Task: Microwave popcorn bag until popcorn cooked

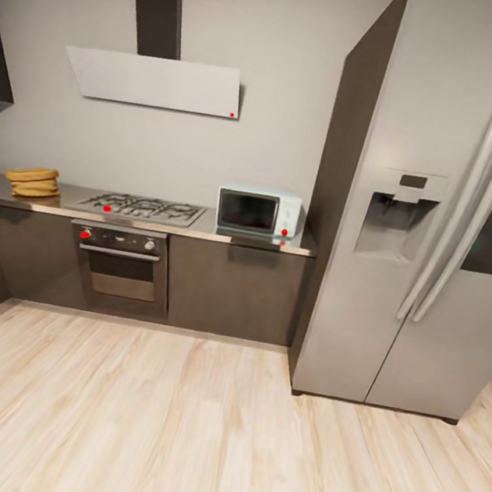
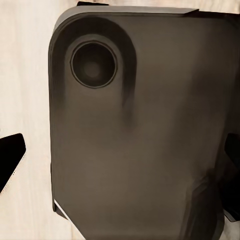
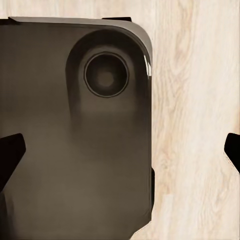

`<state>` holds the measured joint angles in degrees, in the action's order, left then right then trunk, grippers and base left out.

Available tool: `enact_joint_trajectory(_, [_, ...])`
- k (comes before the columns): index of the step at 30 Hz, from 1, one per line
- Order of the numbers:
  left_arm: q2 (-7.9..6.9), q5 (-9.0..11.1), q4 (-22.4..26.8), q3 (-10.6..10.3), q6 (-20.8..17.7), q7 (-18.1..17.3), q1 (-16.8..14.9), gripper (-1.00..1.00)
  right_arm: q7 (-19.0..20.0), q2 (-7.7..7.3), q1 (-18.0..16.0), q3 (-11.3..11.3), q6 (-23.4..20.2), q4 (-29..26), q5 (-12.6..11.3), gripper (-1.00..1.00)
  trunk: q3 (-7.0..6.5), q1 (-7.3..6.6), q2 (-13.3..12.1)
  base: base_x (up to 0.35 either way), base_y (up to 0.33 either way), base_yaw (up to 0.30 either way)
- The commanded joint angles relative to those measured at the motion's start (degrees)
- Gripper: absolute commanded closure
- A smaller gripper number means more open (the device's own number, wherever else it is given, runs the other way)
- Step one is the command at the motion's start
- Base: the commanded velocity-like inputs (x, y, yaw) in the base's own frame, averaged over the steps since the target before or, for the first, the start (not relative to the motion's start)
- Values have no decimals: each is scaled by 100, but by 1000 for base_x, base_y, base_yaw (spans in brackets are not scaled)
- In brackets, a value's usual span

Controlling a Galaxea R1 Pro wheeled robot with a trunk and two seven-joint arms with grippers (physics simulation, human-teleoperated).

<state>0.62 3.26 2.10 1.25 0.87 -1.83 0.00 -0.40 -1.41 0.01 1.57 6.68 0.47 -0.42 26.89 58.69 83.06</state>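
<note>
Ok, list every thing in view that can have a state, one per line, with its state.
microwave: door shut, standing on the countertop beside the fridge.
oven: door shut.
fridge: both doors shut.
gas hob: no pan on it, no flame visible.
left gripper: open, fingertips wide apart, nothing between them.
right gripper: open, nothing between its fingertips.

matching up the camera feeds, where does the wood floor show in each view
Head view: wood floor across the foreground, before the cabinets and fridge.
Left wrist view: pale strip beside the robot's dark base.
Right wrist view: broad strip beside that base.
Shared landmark: the floor's plank grain.
</note>
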Motion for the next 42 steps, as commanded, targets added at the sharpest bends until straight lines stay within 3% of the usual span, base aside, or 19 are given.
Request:
enact_joint_trajectory(1, [0,34,1,11,9,-19,0,-100,-4,0,-1,14,27,5,-5,-100,4,4,2,324,0,0])
enact_joint_trajectory(42, [0,25,1,5,9,-71,0,-100,-4,0,-1,10,20,5,-9,-100,4,4,2,324,0,0])
